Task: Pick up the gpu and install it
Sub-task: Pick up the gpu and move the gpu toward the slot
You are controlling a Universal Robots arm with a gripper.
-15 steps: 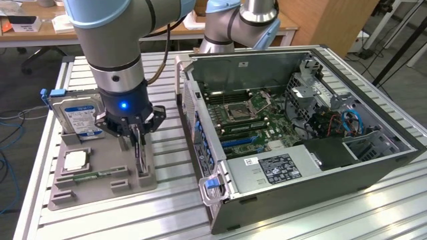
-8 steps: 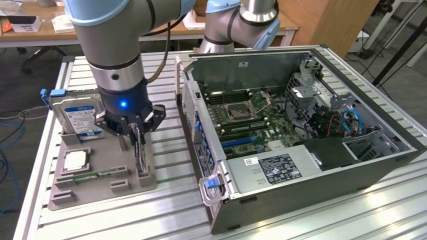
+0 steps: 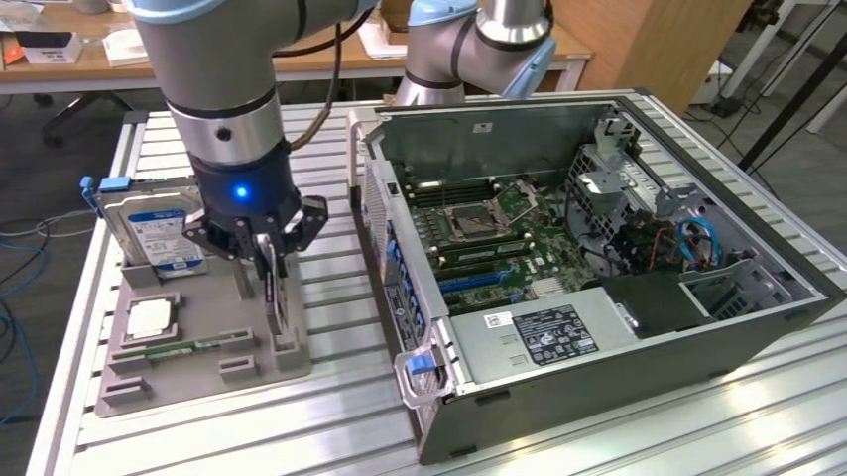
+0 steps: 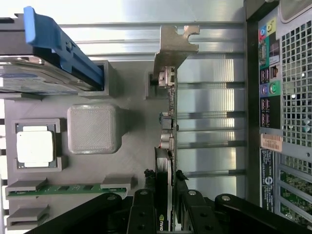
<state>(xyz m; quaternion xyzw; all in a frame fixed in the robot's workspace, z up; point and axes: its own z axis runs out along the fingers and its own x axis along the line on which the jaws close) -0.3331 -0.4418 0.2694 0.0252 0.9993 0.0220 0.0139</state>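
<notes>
While the gripper (image 3: 269,248) hangs over the grey holder (image 3: 198,382) on the exterior view's left, its two fingers (image 4: 144,204) are pinching the top edge of the gpu (image 3: 277,302) from both faces. The card stands upright on its long edge in a slot along the holder's right side, nearest the open computer case (image 3: 582,327). In the wrist view the gpu (image 4: 165,122) runs as a thin line away from the fingers, with its metal bracket (image 4: 173,46) at the far end.

The step in hand looks like the pick-up itself: grip made, card not yet clear of its slot.

- **Grip:** it sits toward the end away from the bracket, so the bracket end may sag. The pinch should stay firm and square on the board's faces, not on its small parts.
- **Lift:** the pull should go straight up along the slot. A sideways drag would probably jam the card against the holder's posts or tip the holder.
- **Neighbours:** the hard drive (image 3: 153,233) stands just to the left of the gripper. The processor (image 3: 149,317) and the memory stick (image 3: 185,349) lie nearer the camera. The case wall is close on the right, so there is little room for any swing.
</notes>
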